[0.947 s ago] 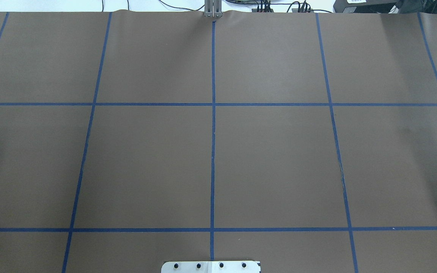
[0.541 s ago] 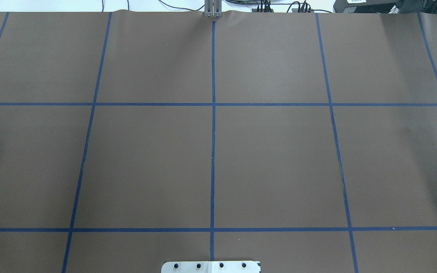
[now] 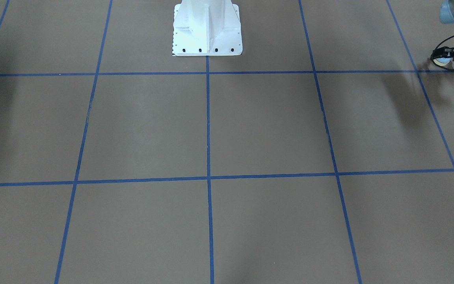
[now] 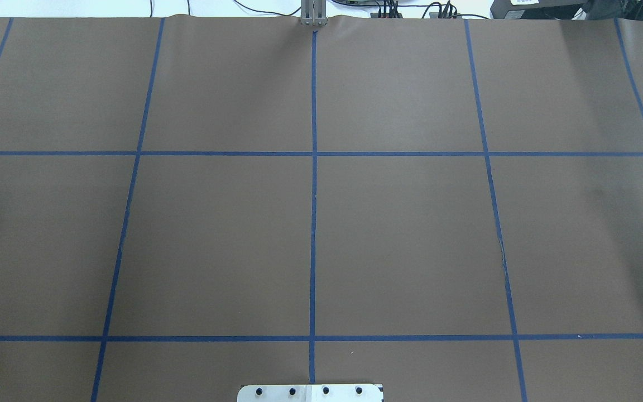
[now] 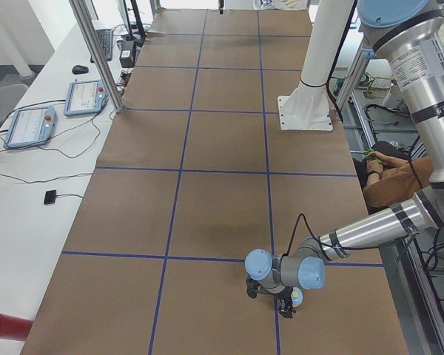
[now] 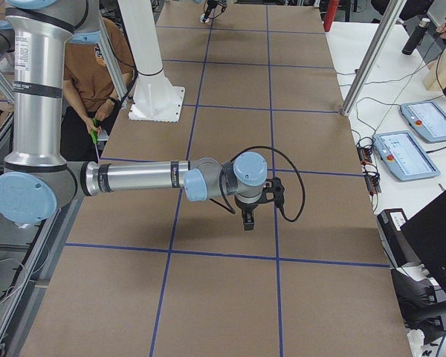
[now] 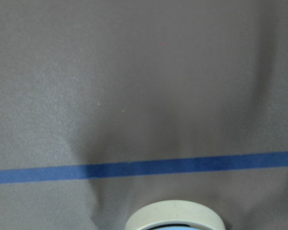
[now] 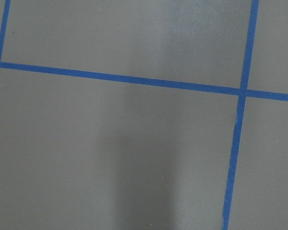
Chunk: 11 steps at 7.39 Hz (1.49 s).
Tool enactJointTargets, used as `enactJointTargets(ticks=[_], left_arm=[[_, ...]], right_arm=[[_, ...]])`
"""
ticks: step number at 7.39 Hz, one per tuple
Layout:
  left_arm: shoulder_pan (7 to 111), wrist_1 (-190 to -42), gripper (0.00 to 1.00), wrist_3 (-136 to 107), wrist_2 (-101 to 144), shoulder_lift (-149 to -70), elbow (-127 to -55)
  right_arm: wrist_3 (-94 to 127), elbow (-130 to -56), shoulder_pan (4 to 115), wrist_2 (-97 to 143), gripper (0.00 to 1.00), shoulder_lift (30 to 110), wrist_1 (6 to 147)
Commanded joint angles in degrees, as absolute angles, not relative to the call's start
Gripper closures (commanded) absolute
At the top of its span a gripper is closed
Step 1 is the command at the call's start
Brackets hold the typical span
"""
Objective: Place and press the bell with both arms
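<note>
The bell point(image 3: 443, 61) is small, with a light blue dome and a cream base ring. It sits between the fingers of my left gripper point(image 3: 440, 59) at the right edge of the front-facing view. The exterior left view shows the bell point(image 5: 297, 297) at the left gripper point(image 5: 285, 305), low over the table beside a blue tape line. Its cream ring point(image 7: 175, 216) fills the bottom of the left wrist view. My right gripper point(image 6: 247, 220) points down above the table in the exterior right view only, so I cannot tell whether it is open or shut. No arm shows in the overhead view.
The brown table cover point(image 4: 411, 240) carries a blue tape grid. The white bolted pedestal point(image 3: 207, 29) stands at the robot's side. A seated person point(image 6: 89, 67) is beside the pedestal. Teach pendants point(image 5: 81, 96) lie on the side table.
</note>
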State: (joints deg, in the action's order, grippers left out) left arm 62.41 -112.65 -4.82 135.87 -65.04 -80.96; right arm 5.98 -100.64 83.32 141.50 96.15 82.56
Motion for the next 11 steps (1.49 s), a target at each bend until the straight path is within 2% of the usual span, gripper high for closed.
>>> enactJointTargets(ticks=[1,3,4,7,9,11], left_arm=[[62.4,-112.85,0.99,-5.1,135.97,-65.04,-81.04],[62.4,-114.08,1.0,-5.45,136.93,-64.95,-83.13],[62.4,-112.34,1.0,-5.45,137.46,-64.43,-86.71],[62.49,-85.96,1.0,-5.36,137.46,-65.47,-108.99],[62.49,-72.93,1.0,-5.54,139.64,-75.0,-115.56],[61.53,-66.56,1.0,-14.81,140.71,-90.28,-114.79]], right_arm=[[5.98,-100.63,83.32,141.59,0.0,96.15,82.62],[5.98,-100.63,83.32,141.59,0.0,96.15,82.62],[5.98,-100.55,83.23,141.59,0.0,96.15,82.7],[6.06,-100.2,83.14,141.59,0.0,96.15,82.71],[6.06,-100.9,82.79,141.15,0.0,95.28,82.44],[6.15,-100.9,82.79,140.19,0.0,95.18,78.34]])
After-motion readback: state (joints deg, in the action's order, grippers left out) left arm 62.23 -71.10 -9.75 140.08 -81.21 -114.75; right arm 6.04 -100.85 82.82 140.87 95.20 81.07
